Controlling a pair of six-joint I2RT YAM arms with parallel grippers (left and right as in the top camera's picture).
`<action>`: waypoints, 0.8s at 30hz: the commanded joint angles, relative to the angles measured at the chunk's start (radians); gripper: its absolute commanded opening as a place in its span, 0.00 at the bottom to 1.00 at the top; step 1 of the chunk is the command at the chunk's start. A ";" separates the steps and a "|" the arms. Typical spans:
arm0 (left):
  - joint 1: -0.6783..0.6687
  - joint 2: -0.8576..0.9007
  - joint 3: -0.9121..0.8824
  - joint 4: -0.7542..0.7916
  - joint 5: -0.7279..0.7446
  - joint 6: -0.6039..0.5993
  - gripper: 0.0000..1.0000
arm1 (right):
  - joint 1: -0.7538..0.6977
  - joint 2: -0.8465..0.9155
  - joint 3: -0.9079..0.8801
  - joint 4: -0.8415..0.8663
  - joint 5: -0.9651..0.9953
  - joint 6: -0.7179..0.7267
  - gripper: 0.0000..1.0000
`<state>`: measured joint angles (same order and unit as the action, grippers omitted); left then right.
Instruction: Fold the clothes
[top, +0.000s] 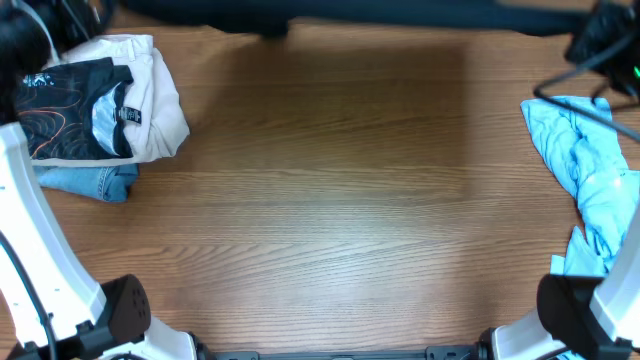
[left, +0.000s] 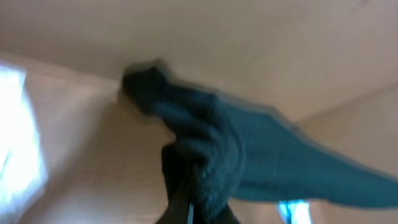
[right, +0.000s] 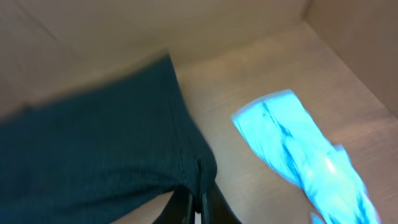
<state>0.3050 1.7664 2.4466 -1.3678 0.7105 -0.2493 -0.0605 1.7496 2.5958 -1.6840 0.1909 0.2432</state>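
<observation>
Overhead view of a wooden table (top: 330, 180). A black garment (top: 400, 12) shows as a long dark band along the far edge, reaching from near the far left corner towards the far right corner.

In the left wrist view, the left end effector (left: 186, 208) is clamped narrow on a bunched part of this dark cloth, which trails away from it in a blurred fold. In the right wrist view, the right end effector (right: 199, 202) is likewise pinched tight on the cloth's edge.

At the far left corner lies a pile: a white garment (top: 160, 90), a smaller black piece with orange line print (top: 60, 110) on top of it, and blue denim (top: 95, 182) beneath. A crumpled light blue garment (top: 590, 170) lies along the right edge.
</observation>
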 joint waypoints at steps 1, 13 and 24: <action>-0.062 0.058 -0.045 -0.155 -0.223 0.202 0.04 | -0.014 0.057 -0.133 -0.010 -0.006 -0.011 0.04; -0.210 0.211 -0.639 -0.250 -0.361 0.269 0.04 | -0.114 0.059 -0.913 0.082 0.044 0.053 0.04; -0.210 0.212 -1.073 -0.183 -0.474 0.242 0.04 | -0.282 0.059 -1.222 0.196 -0.043 0.072 0.04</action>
<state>0.0910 1.9961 1.4296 -1.5654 0.3115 -0.0113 -0.3241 1.8412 1.3991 -1.5051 0.1421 0.2989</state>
